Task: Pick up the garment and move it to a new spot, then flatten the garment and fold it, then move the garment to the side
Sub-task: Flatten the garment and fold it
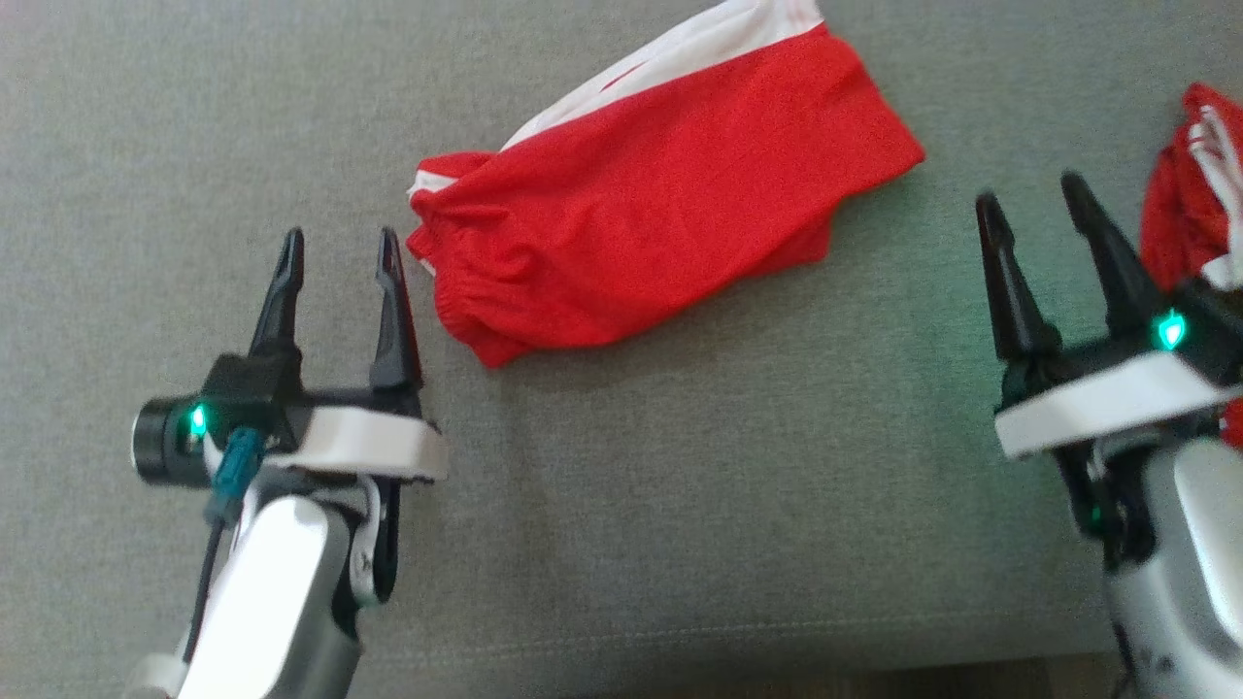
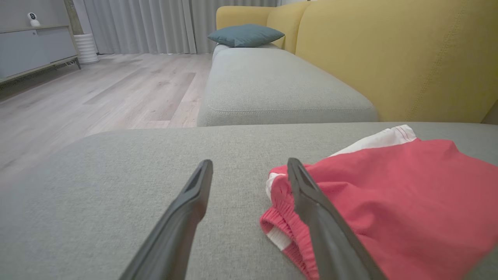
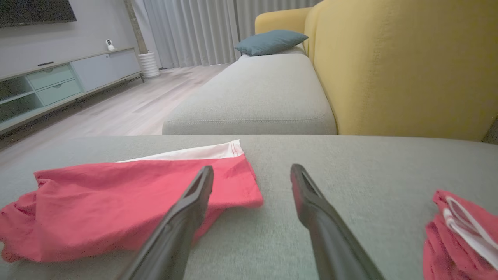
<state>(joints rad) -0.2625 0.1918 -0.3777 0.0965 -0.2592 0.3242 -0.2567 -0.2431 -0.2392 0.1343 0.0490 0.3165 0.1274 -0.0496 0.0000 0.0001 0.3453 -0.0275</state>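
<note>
The garment lies on the grey sofa seat, near the far middle of the head view. Its long axis runs on a diagonal, from lower left to upper right in that view. The gathered elastic edge is the lower-left end and points toward the left gripper; the straight hem is the upper-right end, angled toward the far right. A white panel runs along the far long side, with red cloth over the rest (it sits fairly flat, with some bunching near the elastic). The left gripper has its 2 fingers spread wide and holds nothing. Its inner finger stands just beside the elastic edge, and in the left wrist view that finger overlaps the gathered cloth, so I cannot tell whether it touches. The right gripper is also spread wide and empty, off the garment's hem end and apart from it. A 2nd red-and-white bundle lies crumpled at the right edge, just behind the right gripper. A yellow backrest rises beyond the seat.
</note>
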